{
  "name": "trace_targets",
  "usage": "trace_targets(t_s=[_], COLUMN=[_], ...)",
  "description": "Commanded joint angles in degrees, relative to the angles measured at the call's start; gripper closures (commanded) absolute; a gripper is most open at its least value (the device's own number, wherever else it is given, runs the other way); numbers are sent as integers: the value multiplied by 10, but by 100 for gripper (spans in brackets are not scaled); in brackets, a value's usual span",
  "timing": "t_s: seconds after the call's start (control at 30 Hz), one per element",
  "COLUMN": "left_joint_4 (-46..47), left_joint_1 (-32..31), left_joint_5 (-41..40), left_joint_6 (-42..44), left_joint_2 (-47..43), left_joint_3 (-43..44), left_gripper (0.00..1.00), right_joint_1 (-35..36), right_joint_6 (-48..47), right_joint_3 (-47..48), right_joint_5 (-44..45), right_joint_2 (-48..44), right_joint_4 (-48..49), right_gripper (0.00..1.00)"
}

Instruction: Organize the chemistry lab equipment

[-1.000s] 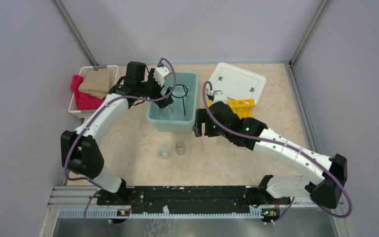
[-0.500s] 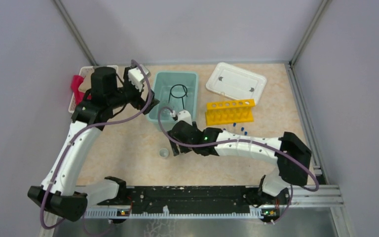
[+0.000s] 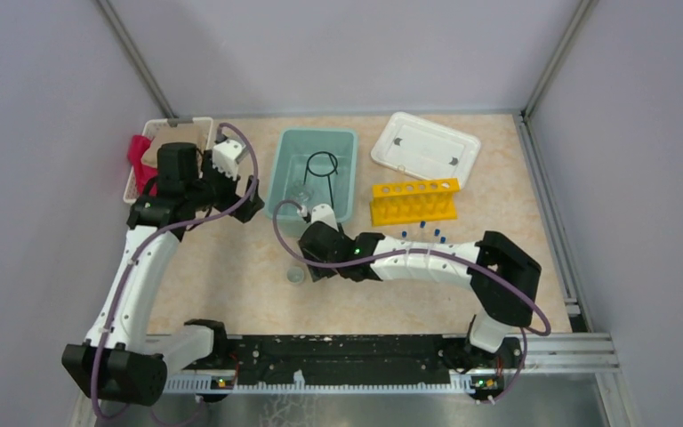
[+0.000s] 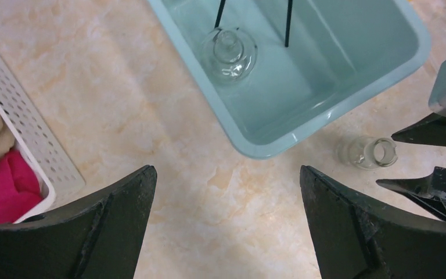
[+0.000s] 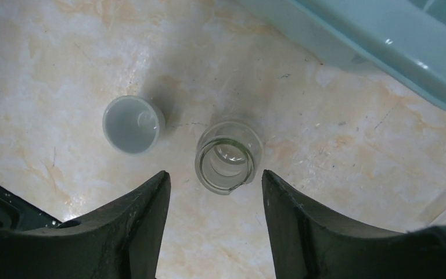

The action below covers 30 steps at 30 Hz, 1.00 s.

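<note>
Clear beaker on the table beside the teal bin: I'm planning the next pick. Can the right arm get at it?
Probably yes: the right gripper hangs directly above the beaker, jaws open to either side of it with nothing between, and the small white cup stands apart.

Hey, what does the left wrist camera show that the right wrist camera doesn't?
Only the left wrist view: a glass flask and black wire legs inside the tub, plus the white basket of cloths. Only the right wrist view: a smaller pale beaker standing on the table. Both: the teal tub and the clear beaker on the table just outside it.
</note>
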Motion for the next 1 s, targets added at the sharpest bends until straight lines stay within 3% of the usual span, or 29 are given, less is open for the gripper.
trace_targets(t_s=[0.0,0.33,0.53,0.73,0.97], left_joint_4=[14,3,-6,-7,-4], left_joint_1=[18,28,28,28,28], left_joint_5=[16,36,40,53,54], left_joint_6=[6,40,76,79,80], left_joint_2=[3,-6,-15,-28,-28], left_joint_3=[-25,-54,-83,-92,-108], left_gripper=[1,1,1,1,1], right_joint_1=[3,4,3,3,3], right_joint_6=[-15,-26,-38,-42,-42], right_joint_3=[27,46,60,65,65], right_joint_5=[2,27,44,48,48], right_joint_2=[18,48,56,62,63], right_joint_4=[33,24,16,21,22], right_gripper=[44,53,45,45,58])
